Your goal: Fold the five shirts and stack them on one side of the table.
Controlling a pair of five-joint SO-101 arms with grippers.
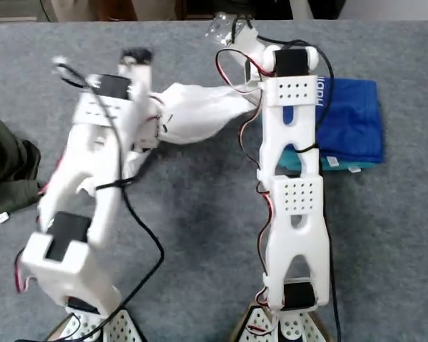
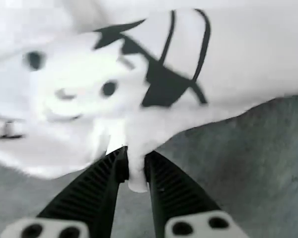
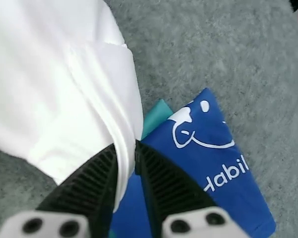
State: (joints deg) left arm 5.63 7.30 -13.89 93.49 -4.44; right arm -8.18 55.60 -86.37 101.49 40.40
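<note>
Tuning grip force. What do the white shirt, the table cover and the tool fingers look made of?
White shirt: soft matte knit, likely cotton; it drapes and creases, black print on it.
Table cover: grey felt or low carpet, by its fuzzy matte nap.
Left tool's fingers: black, ridged, matte; plastic or rubber, cannot tell which.

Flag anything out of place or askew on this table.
The dark green shirt lies crumpled, far from the folded blue shirt stacked on the teal shirt. The white shirt is bunched between the left gripper and the right gripper.
</note>
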